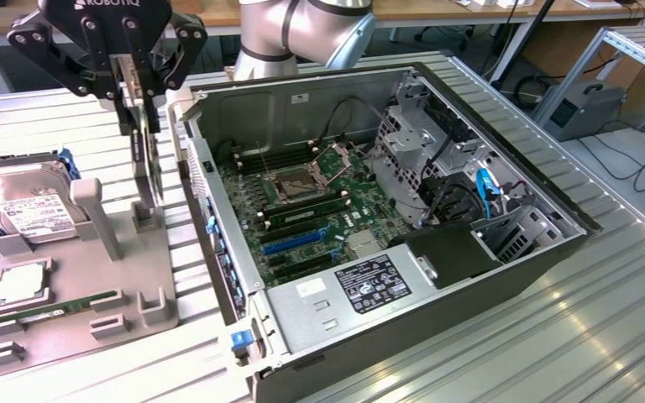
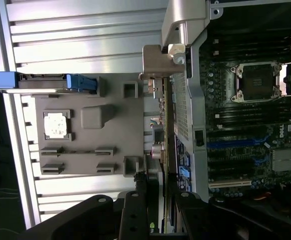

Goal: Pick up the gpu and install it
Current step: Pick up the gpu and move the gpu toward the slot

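The gpu [image 1: 144, 147] is a thin dark card standing on edge, hanging from my gripper [image 1: 132, 84], which is shut on its upper edge. It is over the grey holder tray [image 1: 132, 277], to the exterior view's left of the open computer case [image 1: 435, 277]. Its lower edge is well above the tray's upright slot posts; they do not touch. In the wrist view the gpu [image 2: 168, 125] appears edge-on between my gripper [image 2: 160, 212] fingers, its silver bracket [image 2: 153, 65] at the far end, next to the case's wall. The motherboard's blue slot [image 1: 295, 239] lies free inside the case.
On the tray sit a silver hard drive [image 1: 31, 210] with a white label, a square processor [image 1: 20, 285] and a green memory stick [image 1: 54, 312]. The case holds a power supply [image 1: 368, 290], drive cage [image 1: 412, 143] and cables. A ribbed metal table [image 1: 547, 336] lies underneath.
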{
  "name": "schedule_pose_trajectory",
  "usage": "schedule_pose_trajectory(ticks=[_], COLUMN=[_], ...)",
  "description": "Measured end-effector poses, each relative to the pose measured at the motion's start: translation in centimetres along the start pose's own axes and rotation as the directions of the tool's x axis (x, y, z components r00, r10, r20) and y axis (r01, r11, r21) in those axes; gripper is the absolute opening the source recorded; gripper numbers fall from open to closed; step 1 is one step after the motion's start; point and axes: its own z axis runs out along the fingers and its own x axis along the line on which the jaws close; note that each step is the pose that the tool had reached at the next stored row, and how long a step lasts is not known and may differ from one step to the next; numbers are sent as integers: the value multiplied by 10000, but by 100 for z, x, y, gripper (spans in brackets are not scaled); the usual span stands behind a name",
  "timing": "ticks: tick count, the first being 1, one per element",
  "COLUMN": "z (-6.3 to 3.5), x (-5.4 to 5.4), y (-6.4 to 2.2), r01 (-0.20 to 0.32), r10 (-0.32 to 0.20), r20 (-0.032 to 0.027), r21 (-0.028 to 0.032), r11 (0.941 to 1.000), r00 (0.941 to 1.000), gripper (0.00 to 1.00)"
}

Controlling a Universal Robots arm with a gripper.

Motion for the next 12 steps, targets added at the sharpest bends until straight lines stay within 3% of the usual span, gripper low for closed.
schedule_pose_trajectory(ticks=[12], z=[0], x=[-94], y=[8], r01=[3], r10=[-3], r20=[-55], r21=[4], r11=[10000], r00=[10000], gripper=[27])
